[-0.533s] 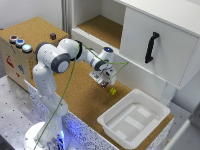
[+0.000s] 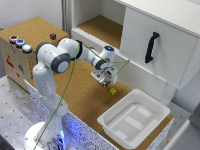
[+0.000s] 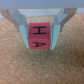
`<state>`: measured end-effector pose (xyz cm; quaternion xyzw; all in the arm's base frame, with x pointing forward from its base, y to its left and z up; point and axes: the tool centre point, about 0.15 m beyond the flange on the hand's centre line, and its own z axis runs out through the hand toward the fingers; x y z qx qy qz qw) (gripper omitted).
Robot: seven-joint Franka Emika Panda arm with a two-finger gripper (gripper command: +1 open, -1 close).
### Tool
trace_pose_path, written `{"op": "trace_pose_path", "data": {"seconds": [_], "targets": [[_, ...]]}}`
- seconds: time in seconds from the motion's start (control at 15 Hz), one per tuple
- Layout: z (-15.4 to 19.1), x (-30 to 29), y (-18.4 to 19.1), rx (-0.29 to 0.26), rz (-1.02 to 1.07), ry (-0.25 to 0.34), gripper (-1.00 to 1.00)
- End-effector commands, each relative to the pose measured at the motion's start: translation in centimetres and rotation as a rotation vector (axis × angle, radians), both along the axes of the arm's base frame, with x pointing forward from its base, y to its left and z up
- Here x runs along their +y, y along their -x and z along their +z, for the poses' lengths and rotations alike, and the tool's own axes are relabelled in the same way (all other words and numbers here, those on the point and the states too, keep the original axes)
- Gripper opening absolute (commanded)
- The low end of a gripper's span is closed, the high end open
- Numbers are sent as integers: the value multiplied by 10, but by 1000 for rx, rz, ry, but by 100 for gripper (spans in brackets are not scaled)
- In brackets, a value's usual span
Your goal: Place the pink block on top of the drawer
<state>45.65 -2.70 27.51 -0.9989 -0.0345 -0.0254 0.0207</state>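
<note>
Exterior: gripper (image 2: pixel 105 82) has lifted slightly off cork table (image 2: pixel 82 102), near small yellow-green ball (image 2: pixel 113 91); low light-wood, cork-topped drawer (image 2: pixel 35 27) well apart | Wrist: fingers (image 3: pixel 62 21) clamp tiny reddish-pink lettered block (image 3: pixel 40 34) above cork | Judgement: grasp secured, transport next.

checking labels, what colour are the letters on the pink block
Black, on the pink block between the gripper fingers; wrist view.

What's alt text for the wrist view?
Close-up of the pink block, letters H and A on two visible faces, sitting between the gripper jaws, one on each side, above a cork surface. Whether the jaws touch it is unclear.
</note>
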Motion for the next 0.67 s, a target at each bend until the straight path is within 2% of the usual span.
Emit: {"op": "trace_pose_path", "data": {"seconds": [0.0,0.2,0.4,0.47,0.6], "targets": [[68,53,21,-4,187,48,-100],[95,93,16,41,397,19,-100],[125,135,20,68,633,32,-100],[132,143,26,55,684,35,-100],[139,173,40,73,866,71,-100]]}}
